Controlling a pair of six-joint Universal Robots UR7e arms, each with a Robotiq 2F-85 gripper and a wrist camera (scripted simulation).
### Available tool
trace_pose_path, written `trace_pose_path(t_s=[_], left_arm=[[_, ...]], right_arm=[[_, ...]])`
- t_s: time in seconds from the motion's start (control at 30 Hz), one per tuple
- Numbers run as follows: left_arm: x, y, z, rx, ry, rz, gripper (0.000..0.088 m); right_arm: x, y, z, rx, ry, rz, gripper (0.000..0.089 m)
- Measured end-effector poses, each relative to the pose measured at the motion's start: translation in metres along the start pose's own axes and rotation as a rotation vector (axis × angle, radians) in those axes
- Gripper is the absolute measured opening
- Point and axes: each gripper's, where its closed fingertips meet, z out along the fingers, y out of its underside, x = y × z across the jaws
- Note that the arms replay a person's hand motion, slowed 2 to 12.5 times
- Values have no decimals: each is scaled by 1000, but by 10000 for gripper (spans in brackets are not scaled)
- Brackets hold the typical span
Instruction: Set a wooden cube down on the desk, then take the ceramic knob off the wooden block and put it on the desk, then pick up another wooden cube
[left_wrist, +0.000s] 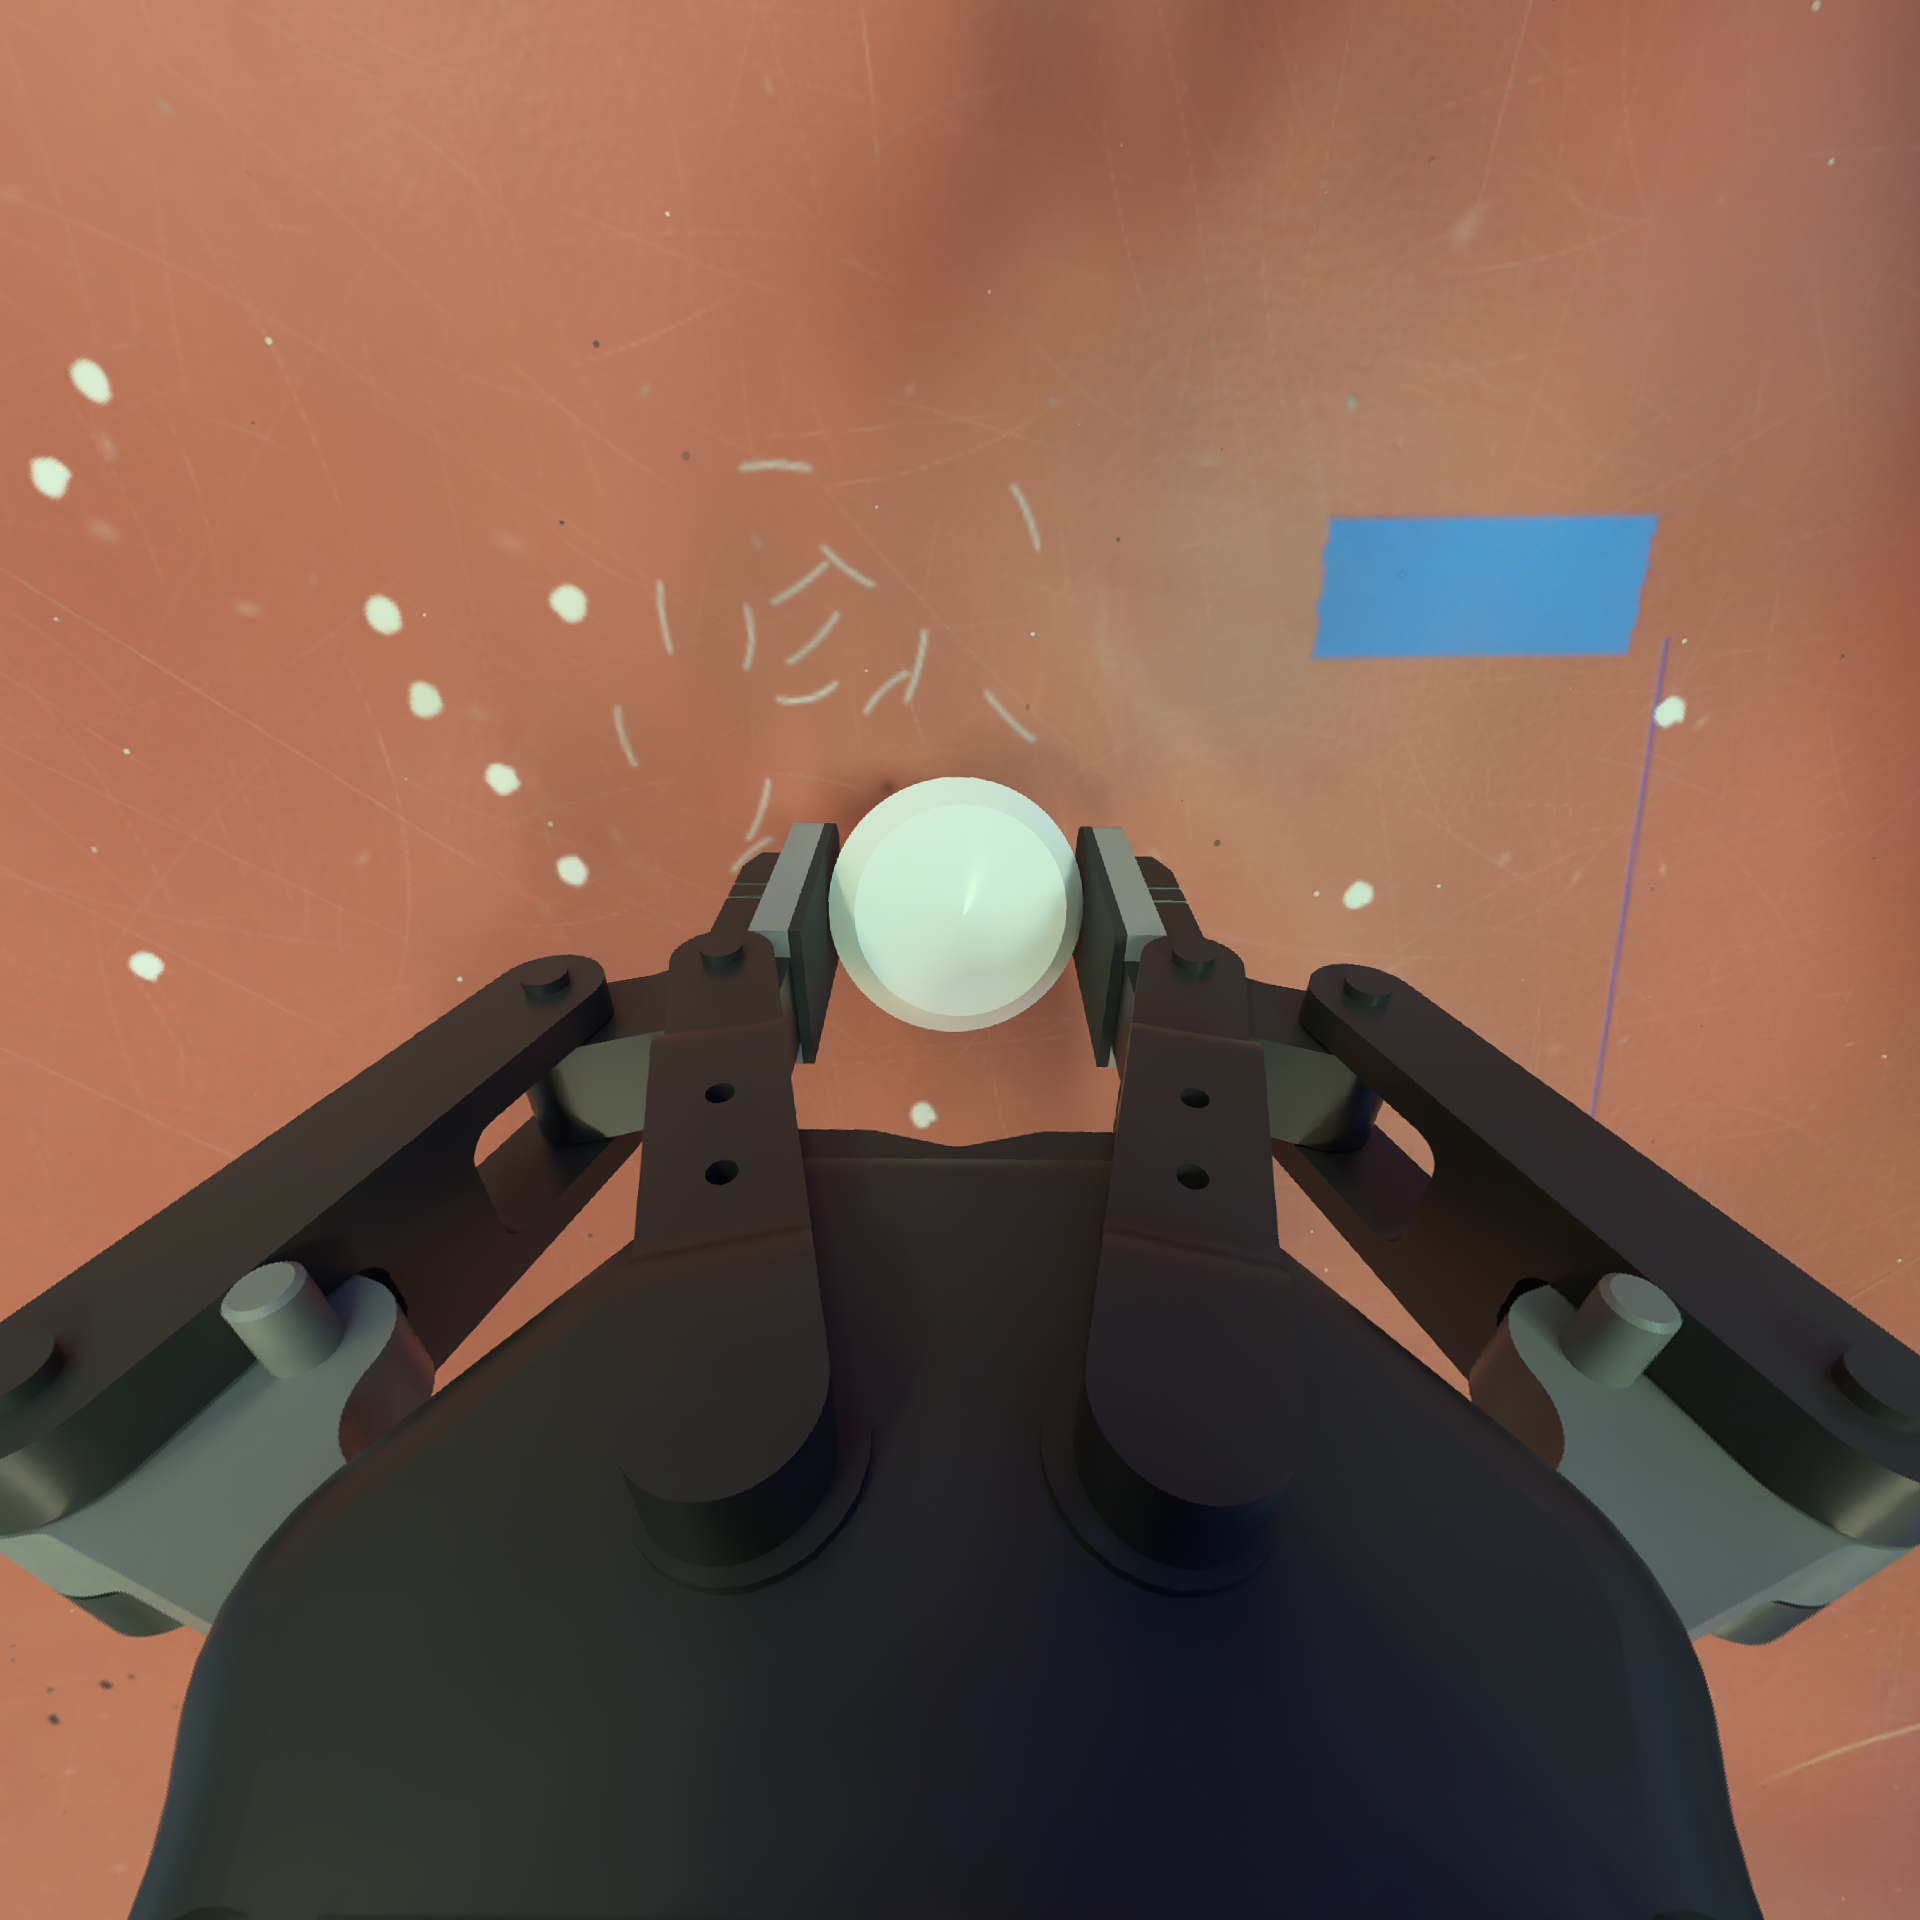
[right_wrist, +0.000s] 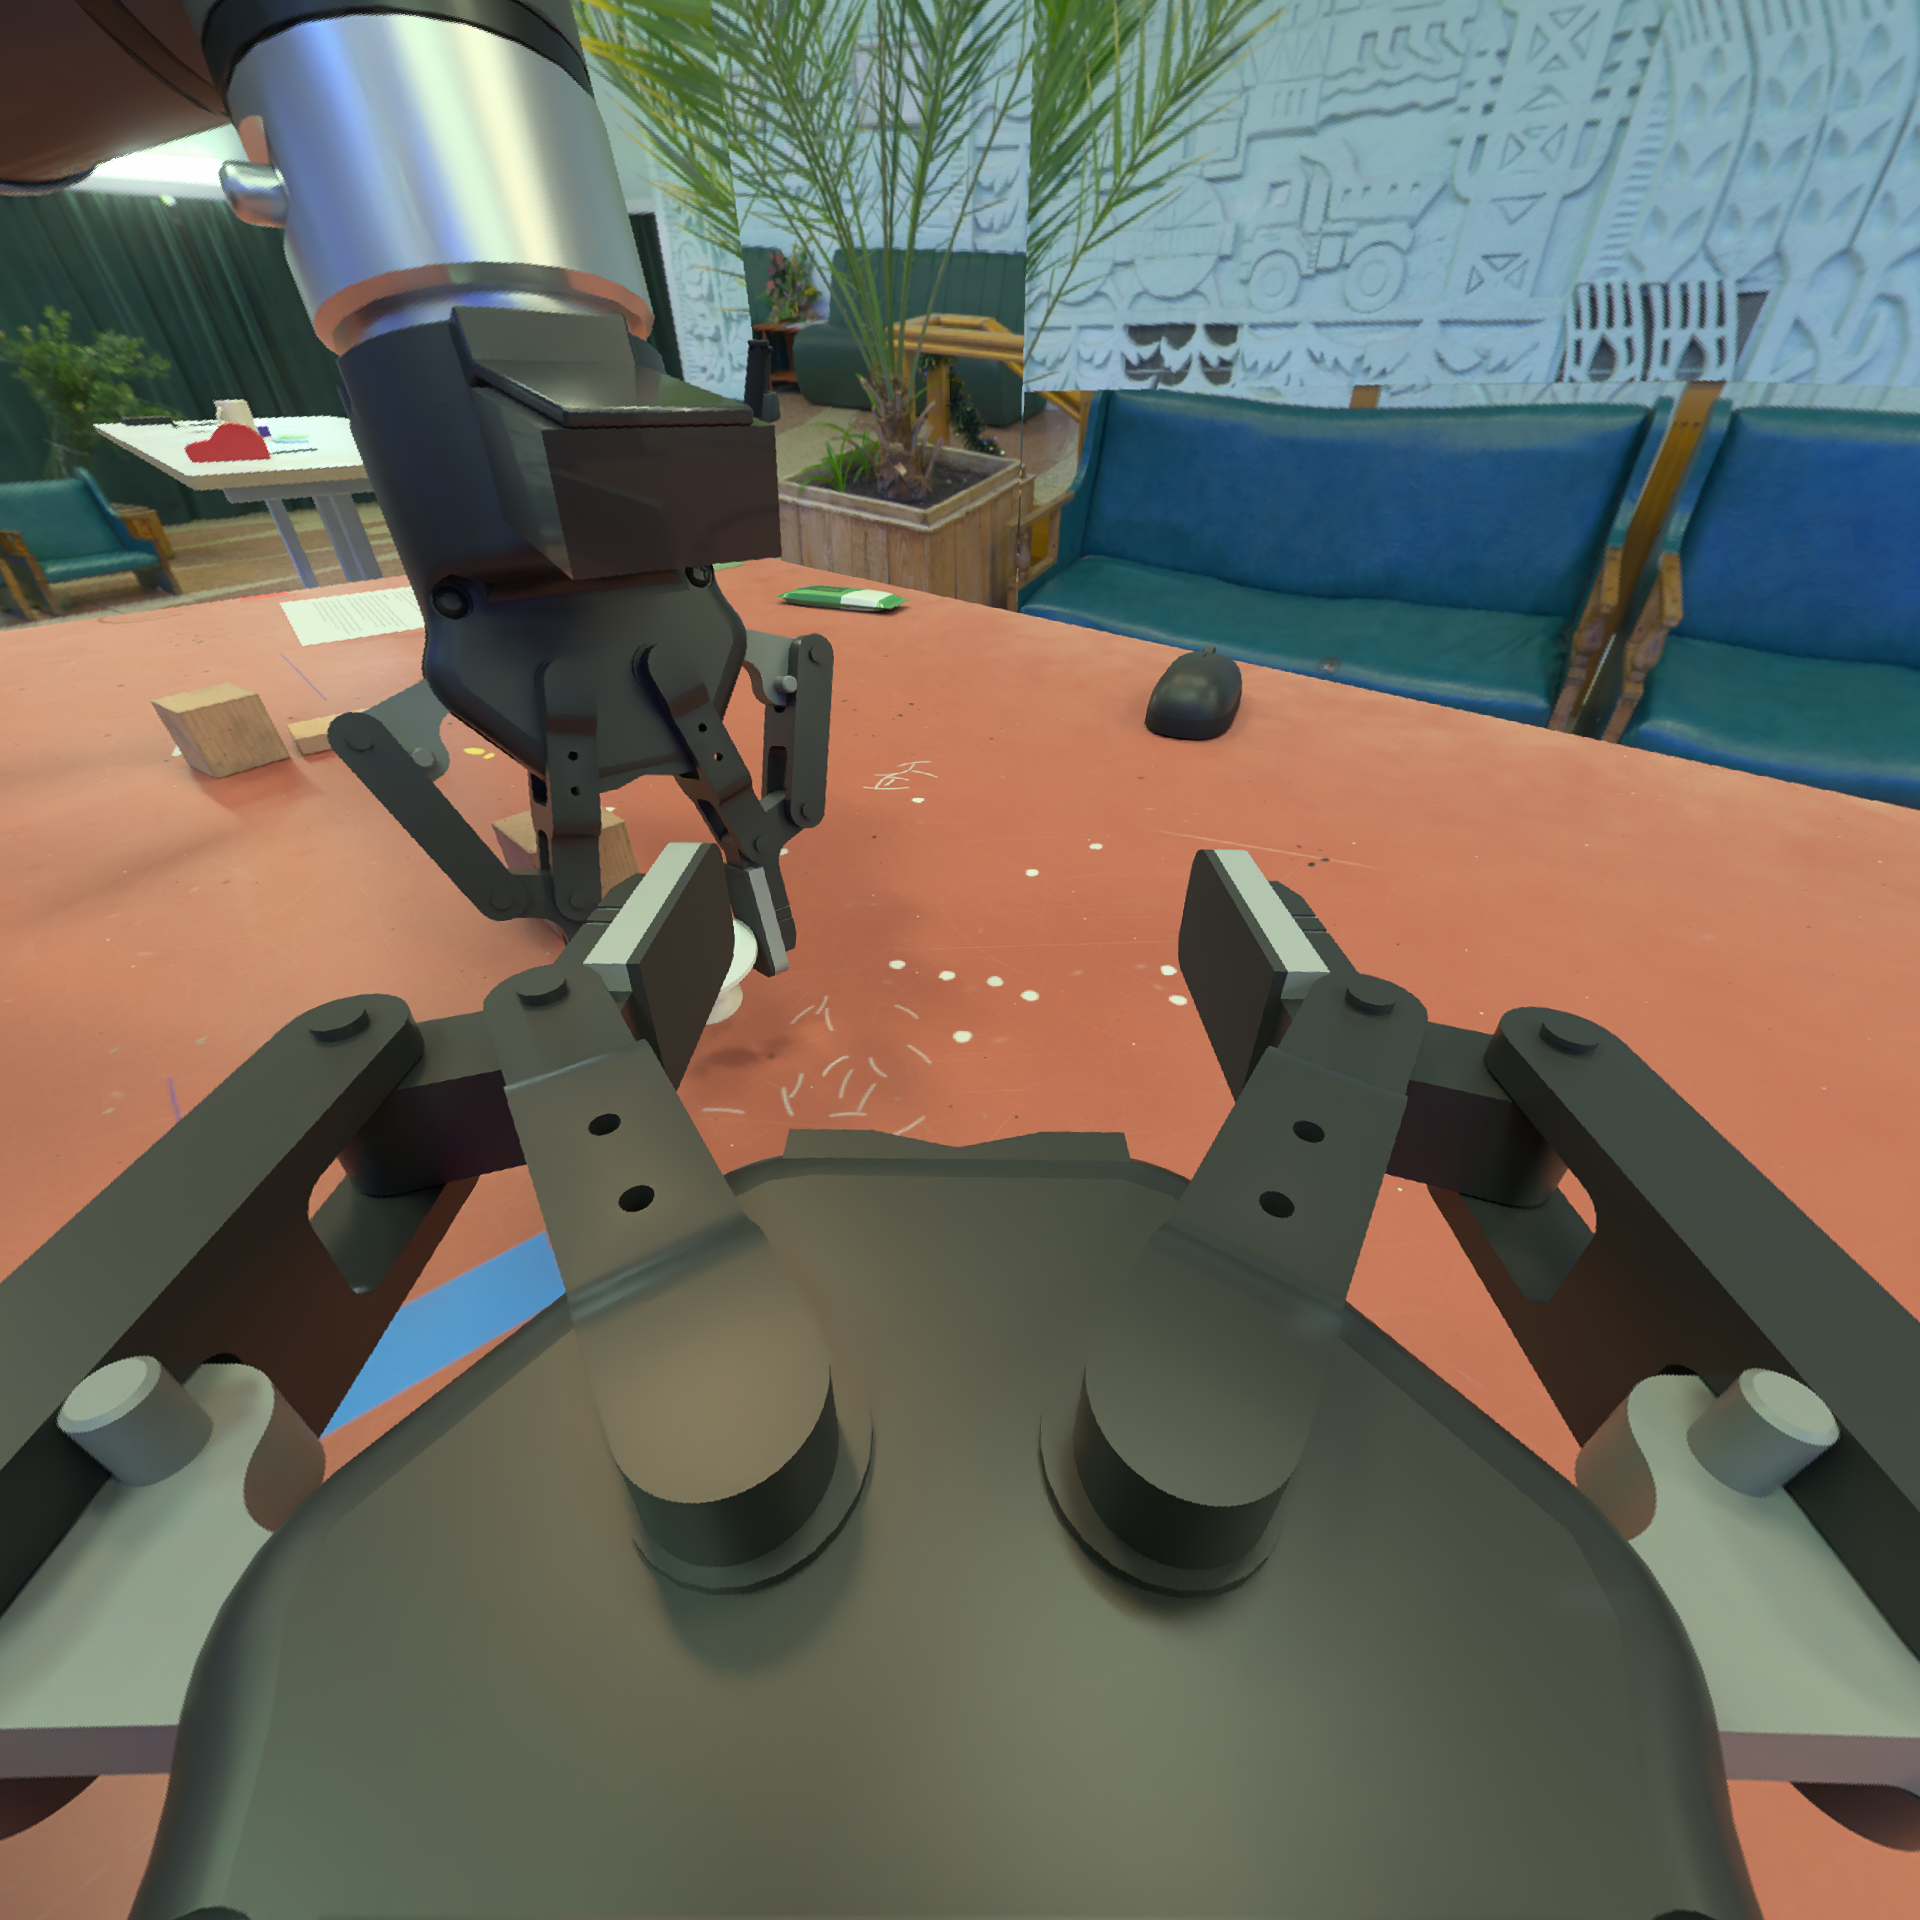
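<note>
My left gripper (left_wrist: 954, 883) points down at the orange-red desk (left_wrist: 416, 260) and is shut on the white ceramic knob (left_wrist: 954, 914), with a pad against each side. In the right wrist view the knob (right_wrist: 742, 971) hangs at or just above the desk surface, partly hidden behind my right gripper's left pad. My right gripper (right_wrist: 956, 920) is open and empty, low over the desk beside it. A wooden cube (right_wrist: 566, 847) stands on the desk behind the left fingers (right_wrist: 767, 914). A larger wooden block (right_wrist: 223, 727) and a small flat wooden piece (right_wrist: 312, 735) lie farther left.
A black mouse (right_wrist: 1195, 698), a green packet (right_wrist: 842, 598) and a sheet of paper (right_wrist: 353, 613) lie toward the far side. Blue tape (left_wrist: 1486, 585) is stuck to the desk right of the knob. White paint spots and scratches mark the surface. Blue sofas (right_wrist: 1351, 540) stand beyond the desk edge.
</note>
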Motion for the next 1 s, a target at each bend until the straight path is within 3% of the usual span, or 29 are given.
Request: trace_pose_path(t_s=[1.0], left_arm=[[3, -1, 16, 5, 43, -35, 400]], right_arm=[[0, 7, 4, -25, -5, 13, 749]])
